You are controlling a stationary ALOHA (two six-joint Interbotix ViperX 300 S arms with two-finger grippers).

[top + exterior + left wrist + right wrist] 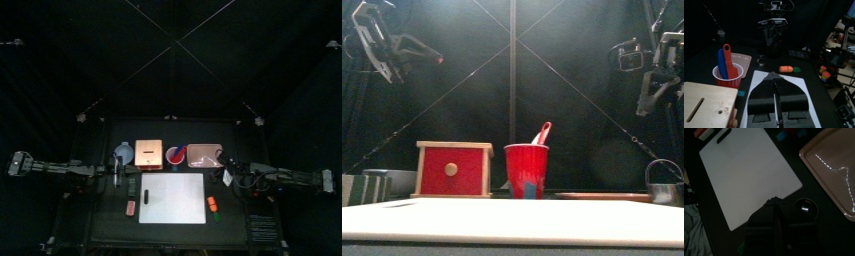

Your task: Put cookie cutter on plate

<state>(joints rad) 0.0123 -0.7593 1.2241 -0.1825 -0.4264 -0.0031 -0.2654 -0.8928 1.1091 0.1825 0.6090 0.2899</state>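
Your right pincer [773,201] hangs above the table [791,143] with its jaws drawn together to a narrow point, and it holds nothing. The cookie cutter [805,206], a small metal ring, lies on the dark table just beside that pincer's tip. It sits in the gap between the white board [744,173] and the pink plate [831,163], close to the plate's rim but not on it. The plate lies just past the cutter from the right pincer, and the board lies on the pincer's other side.

Your left pincer [774,75] is also closed to a narrow point with nothing in it, and it hangs just off a corner of the white board. Ahead of it and a little to one side you can see the cookie cutter [762,61] by the plate's corner. A red cup [725,76] holding utensils stands near that pincer, beside a wooden box [707,102].
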